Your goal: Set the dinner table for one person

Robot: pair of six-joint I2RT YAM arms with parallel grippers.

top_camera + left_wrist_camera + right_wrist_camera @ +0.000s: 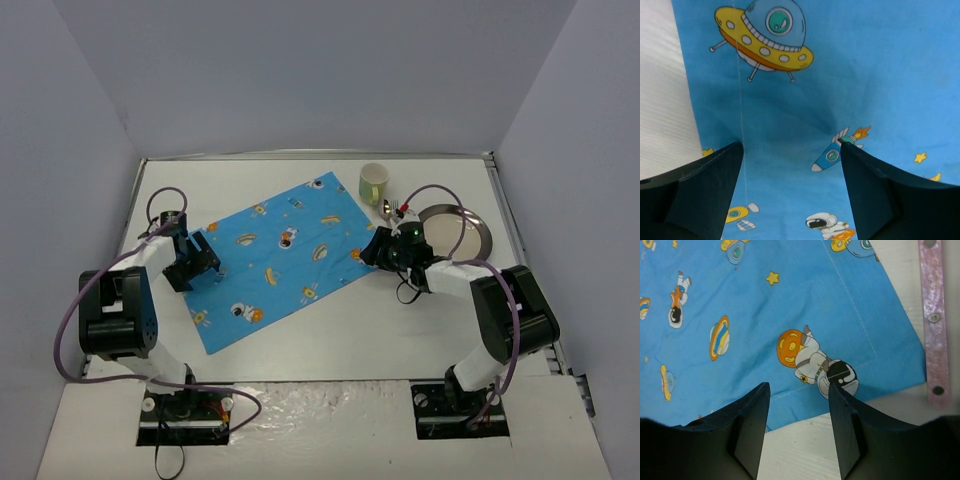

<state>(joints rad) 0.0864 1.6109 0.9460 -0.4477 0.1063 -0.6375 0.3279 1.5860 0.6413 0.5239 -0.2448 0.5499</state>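
Mat [280, 260] lies flat; my left hand [200, 265] and right hand [375, 250] hover spread above it. Next, probably plate [472, 236] onto it.

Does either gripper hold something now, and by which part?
Nothing is held. The left gripper and the right gripper both stand open over edges of the blue cartoon-print cloth placemat, with no cloth pinched.

The dinner table [330, 330], quantity one, carries one blue placemat [275, 260], one pale green mug [373, 183] and one metal plate [481, 236]. One spoon [387, 208] is identifiable; beside it is one fork.
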